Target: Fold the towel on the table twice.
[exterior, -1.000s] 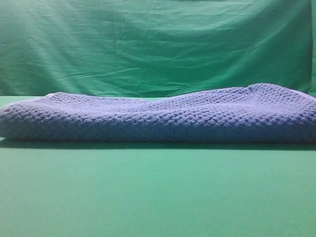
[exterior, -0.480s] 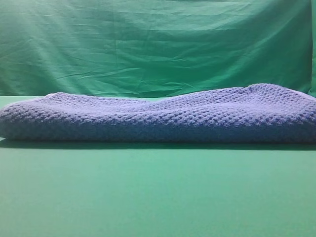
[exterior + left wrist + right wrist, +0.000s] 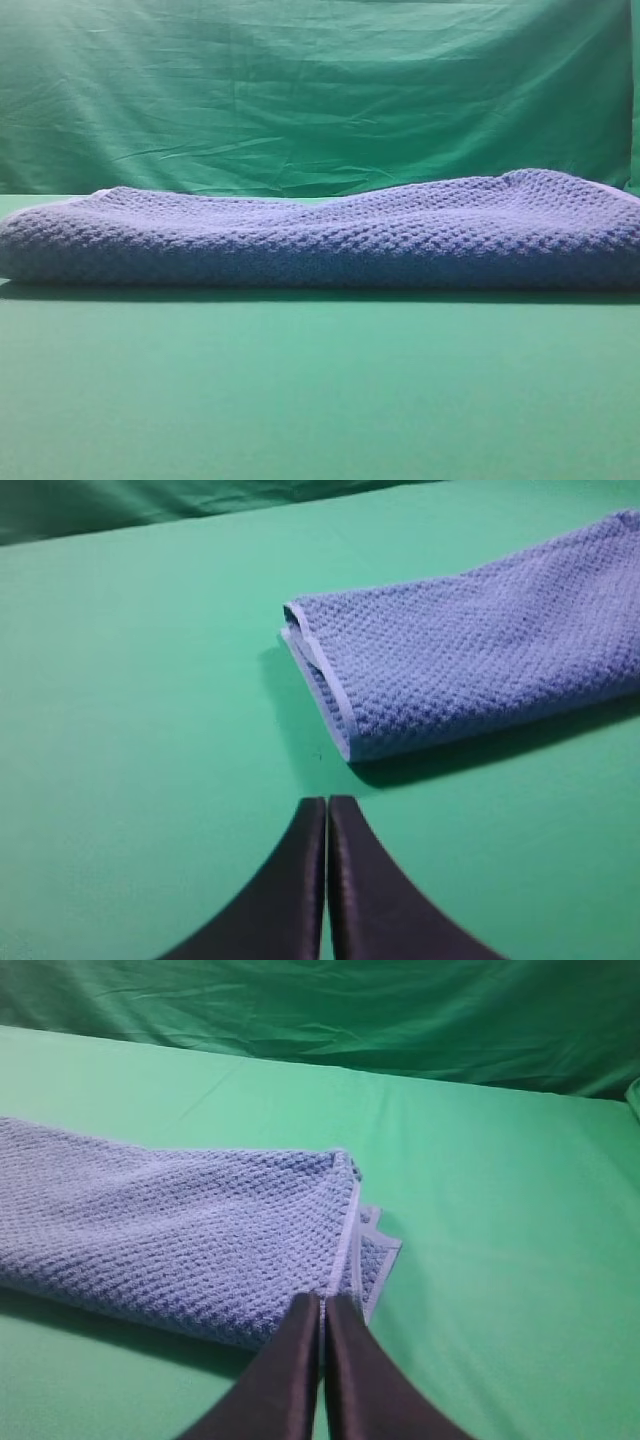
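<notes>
The blue-grey waffle-weave towel [image 3: 320, 235] lies folded in a long thick band across the green table [image 3: 320, 400], spanning the whole exterior view. In the left wrist view the towel's left end [image 3: 460, 650] shows stacked layers with a pale hem. My left gripper [image 3: 327, 805] is shut and empty, hovering over bare table just short of that end. In the right wrist view the towel's right end [image 3: 180, 1235] shows a pale hemmed corner sticking out. My right gripper [image 3: 322, 1302] is shut and empty, its tips over the towel's near edge by that corner. Neither gripper shows in the exterior view.
A wrinkled green backdrop curtain [image 3: 320, 90] hangs behind the table. Bare green table surface lies in front of the towel [image 3: 320, 400] and beyond both of its ends [image 3: 130, 680], [image 3: 520, 1240].
</notes>
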Motion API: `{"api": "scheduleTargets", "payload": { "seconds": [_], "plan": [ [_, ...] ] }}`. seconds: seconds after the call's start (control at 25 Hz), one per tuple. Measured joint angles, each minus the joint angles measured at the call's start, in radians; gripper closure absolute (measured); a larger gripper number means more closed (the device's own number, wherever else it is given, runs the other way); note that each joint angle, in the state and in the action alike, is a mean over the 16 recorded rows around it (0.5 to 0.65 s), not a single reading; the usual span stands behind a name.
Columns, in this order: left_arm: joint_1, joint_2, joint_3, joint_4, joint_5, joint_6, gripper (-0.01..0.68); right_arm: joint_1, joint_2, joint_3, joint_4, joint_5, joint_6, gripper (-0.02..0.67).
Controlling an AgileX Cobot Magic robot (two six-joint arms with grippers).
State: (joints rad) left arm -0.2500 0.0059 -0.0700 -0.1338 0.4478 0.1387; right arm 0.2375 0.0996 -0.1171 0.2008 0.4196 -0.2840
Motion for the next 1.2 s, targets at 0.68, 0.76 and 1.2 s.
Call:
{"api": "scheduleTargets", "payload": {
  "seconds": [0.68,0.76,1.2],
  "plan": [
    [0.0,0.0,0.084,-0.017,-0.105,0.0,0.673,0.0,0.0,0.144,-0.046,-0.06,0.0,0.649],
    [0.0,0.0,0.084,-0.017,-0.108,0.0,0.673,0.0,0.0,0.144,-0.049,-0.064,0.0,0.649],
    [0.015,0.0,0.084,-0.018,-0.109,0.0,0.673,-0.014,0.0,0.144,-0.053,-0.068,0.0,0.649]
  ]
}}
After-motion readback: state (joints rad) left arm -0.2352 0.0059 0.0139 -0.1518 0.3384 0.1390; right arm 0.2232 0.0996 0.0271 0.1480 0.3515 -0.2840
